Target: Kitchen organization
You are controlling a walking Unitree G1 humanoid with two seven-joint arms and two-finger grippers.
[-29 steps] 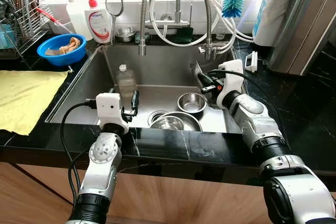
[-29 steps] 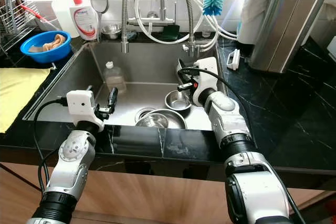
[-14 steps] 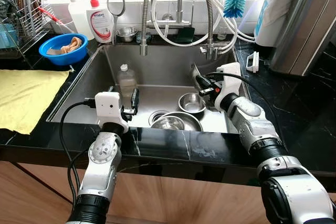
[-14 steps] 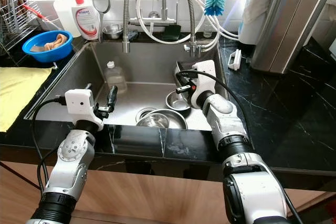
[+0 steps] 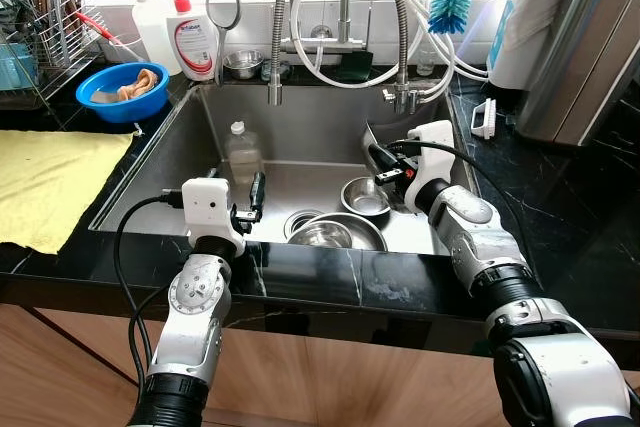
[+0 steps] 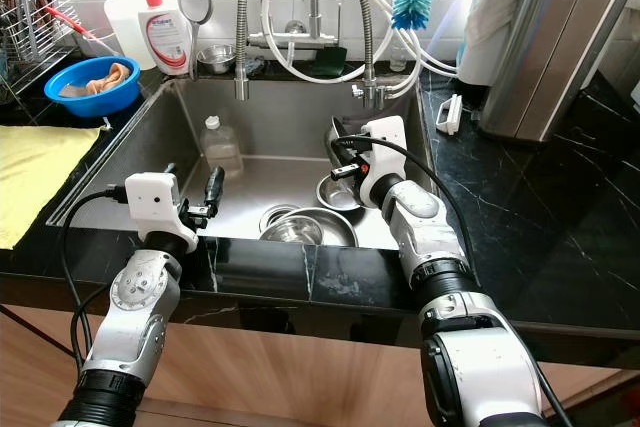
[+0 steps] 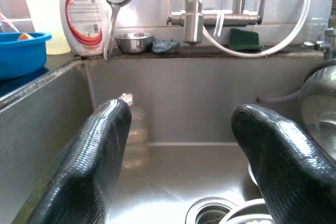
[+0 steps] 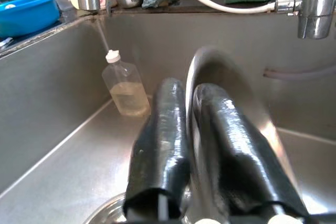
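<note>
A stainless sink (image 5: 310,122) holds a small steel bowl (image 5: 366,195), a larger steel bowl (image 5: 335,234) near the drain, and a clear plastic bottle (image 5: 239,152) standing by the left wall. My right gripper (image 5: 381,161) hovers above the small bowl, shut on a thin steel plate (image 8: 220,72) held on edge. The plate's rim (image 5: 371,136) rises just behind the fingers (image 8: 163,129). My left gripper (image 7: 178,150) is open and holds nothing. It sits low over the sink's front left edge (image 5: 240,192) and points toward the bottle (image 7: 136,140).
A blue bowl (image 5: 120,90), a soap bottle (image 5: 195,37) and a dish rack (image 5: 35,27) stand at the back left. A yellow cloth (image 5: 45,182) covers the left counter. Faucet hoses (image 5: 345,37) hang over the sink. A steel canister (image 5: 585,47) stands on the right.
My right gripper, still holding the plate, has drifted slightly left and toward me over the small bowl. The left arm has stayed put.
</note>
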